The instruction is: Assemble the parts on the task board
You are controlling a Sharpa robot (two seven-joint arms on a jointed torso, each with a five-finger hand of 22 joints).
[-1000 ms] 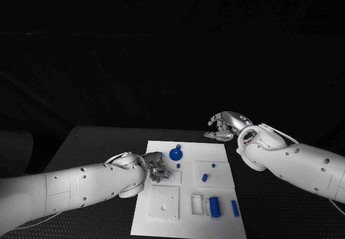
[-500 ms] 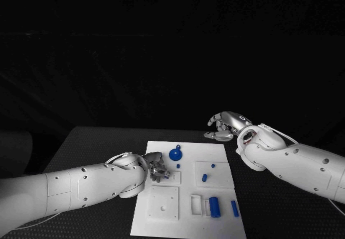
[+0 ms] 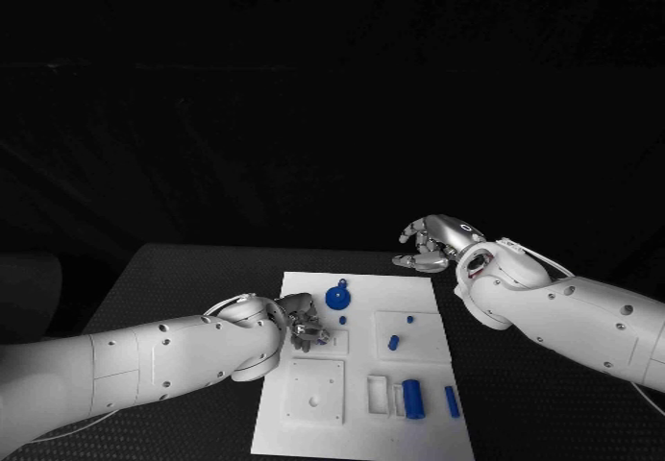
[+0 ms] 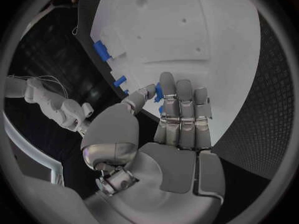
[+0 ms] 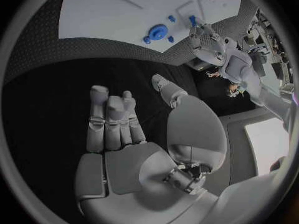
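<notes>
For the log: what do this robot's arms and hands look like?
Both arms are smooth white shells dotted with small dark screw holes. The left hand and right hand are silver metal with segmented fingers and grey pads. Thin pale cables loop around the right wrist.

I work in what looks like a robotics lab or test cell. My counter [image 3: 181, 279] is a black textured surface with darkness all round it, and on it lies a white task board [image 3: 363, 384] with cut-out recesses and small blue parts [image 3: 411, 398].
</notes>
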